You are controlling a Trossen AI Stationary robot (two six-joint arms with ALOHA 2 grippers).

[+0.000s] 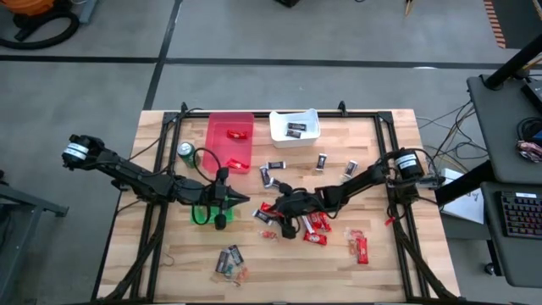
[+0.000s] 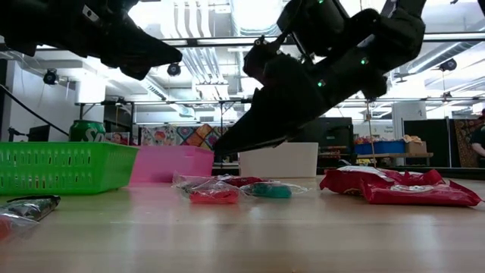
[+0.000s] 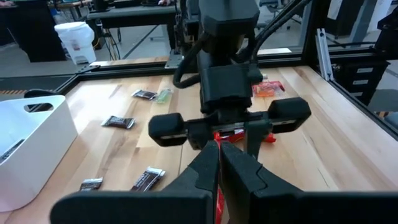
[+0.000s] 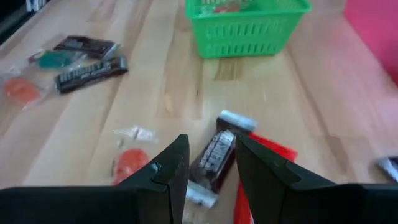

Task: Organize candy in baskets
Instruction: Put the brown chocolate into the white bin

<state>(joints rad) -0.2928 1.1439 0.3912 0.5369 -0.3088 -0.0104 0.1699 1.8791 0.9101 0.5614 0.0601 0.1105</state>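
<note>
On the pale wooden desk (image 1: 169, 254) the long translucent red basket (image 1: 217, 154) and white rectangular basket (image 1: 279, 131) hold few sweets, most wrapped candy (image 1: 360, 247) remains loose, the left tool (image 1: 240, 200) is clenched empty, the right tool (image 4: 211, 163) straddles a dark mini bar (image 4: 213, 155).

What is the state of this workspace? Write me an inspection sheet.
Surface: pale wooden table, loose sweets scattered.
Job's things: translucent red plastic bin holds red bars; white rectangular bin holds two dark bars; small green basket by the left arm.
Clutter: green soda can.
Grippers: left tool shut, empty; right tool straddles a dark mini bar.
Cables: black cables beside the table.
Surroundings: keyboard on side desk.
</note>
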